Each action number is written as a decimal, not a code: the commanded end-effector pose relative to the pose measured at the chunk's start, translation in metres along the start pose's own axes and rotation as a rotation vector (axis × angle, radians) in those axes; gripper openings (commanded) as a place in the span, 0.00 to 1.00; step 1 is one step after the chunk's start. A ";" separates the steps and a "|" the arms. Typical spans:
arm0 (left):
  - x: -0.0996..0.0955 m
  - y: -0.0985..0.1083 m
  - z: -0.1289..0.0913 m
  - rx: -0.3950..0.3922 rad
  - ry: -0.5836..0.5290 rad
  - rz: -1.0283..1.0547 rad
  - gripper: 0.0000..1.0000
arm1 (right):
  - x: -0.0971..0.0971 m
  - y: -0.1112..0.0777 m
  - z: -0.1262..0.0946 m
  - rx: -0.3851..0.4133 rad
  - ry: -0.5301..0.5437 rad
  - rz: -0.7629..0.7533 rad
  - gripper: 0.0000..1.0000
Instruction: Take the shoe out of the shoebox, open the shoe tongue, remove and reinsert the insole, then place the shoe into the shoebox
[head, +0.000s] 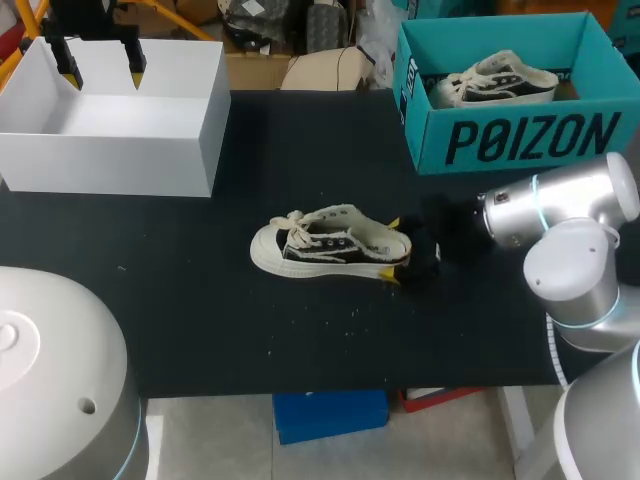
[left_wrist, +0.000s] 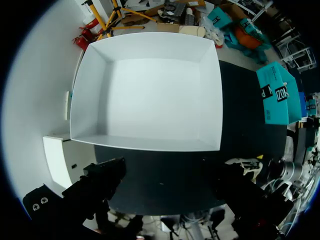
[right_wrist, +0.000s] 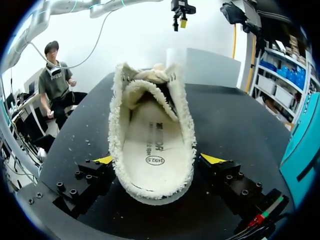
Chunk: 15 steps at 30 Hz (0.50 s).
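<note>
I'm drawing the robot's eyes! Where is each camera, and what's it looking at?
Head: above and behind, looking down on the table; left gripper and right gripper show.
Left wrist: on the left arm, looking into the white box; its fingers show.
Right wrist: on the right arm, facing the shoe's inside; its gripper clasps the heel.
Head and right wrist share the shoe.

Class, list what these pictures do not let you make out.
Head view: the teal shoebox wall hides the sole of the second shoe.
Head view: the right gripper covers the heel of the shoe on the table.
Right wrist view: the upper hides the front of the insole.
</note>
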<state>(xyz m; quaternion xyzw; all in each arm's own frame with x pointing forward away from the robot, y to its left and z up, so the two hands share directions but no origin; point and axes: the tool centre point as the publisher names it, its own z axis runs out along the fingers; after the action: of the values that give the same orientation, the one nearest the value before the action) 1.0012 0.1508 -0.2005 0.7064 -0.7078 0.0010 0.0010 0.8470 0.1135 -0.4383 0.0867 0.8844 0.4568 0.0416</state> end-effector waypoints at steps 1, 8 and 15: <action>0.000 0.000 0.000 -0.001 -0.001 -0.001 1.00 | -0.006 0.000 0.000 0.006 0.005 -0.002 1.00; 0.000 0.000 0.000 -0.001 -0.001 -0.001 1.00 | -0.009 0.001 -0.002 0.007 0.006 -0.007 1.00; 0.000 0.000 0.000 -0.001 -0.001 -0.001 1.00 | -0.009 0.002 0.000 0.009 0.017 -0.005 1.00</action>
<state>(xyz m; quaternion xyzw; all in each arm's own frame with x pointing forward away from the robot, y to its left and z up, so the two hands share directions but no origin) 1.0012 0.1508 -0.2005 0.7064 -0.7078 0.0010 0.0010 0.8535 0.1110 -0.4365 0.0820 0.8856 0.4555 0.0392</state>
